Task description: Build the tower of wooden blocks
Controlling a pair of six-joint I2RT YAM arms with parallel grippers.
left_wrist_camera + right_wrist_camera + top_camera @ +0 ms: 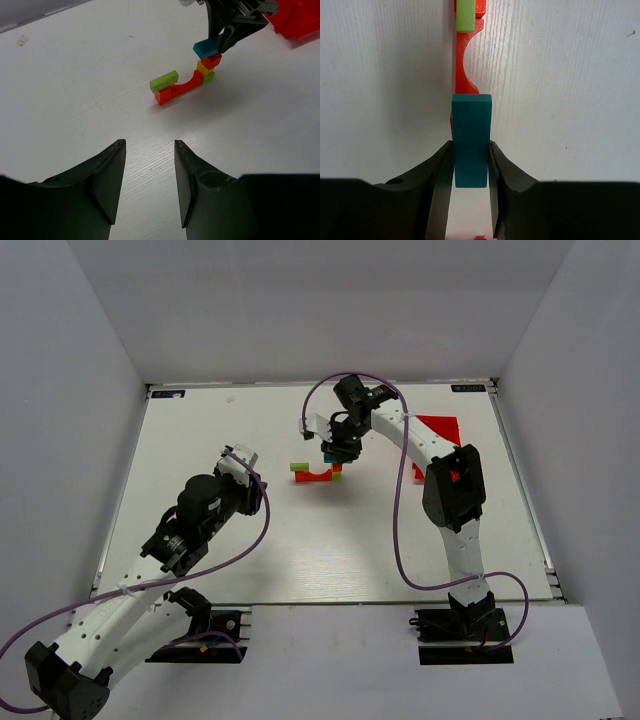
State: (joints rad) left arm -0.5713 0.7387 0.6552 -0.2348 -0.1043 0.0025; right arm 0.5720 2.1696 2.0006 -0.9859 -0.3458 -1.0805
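Teal bar (471, 125), clamped in my right gripper (471, 146), hangs over the stack (207, 66) at one end of the red arch (181, 87), toward my right arm; an off-centre release may topple it. Left gripper (149, 152) gapes, empty.

Left white-and-black arm (150, 590): folded low at near left, forearm angled toward centre. Left black two-finger gripper (150, 146): jaws parted, nothing between them.

Right white-and-black arm (452, 502): stretched forward, forearm bent back leftward, wrist pointing down. Right black two-finger gripper (471, 145): clamped on teal wooden bar (471, 125), one finger against each long side.
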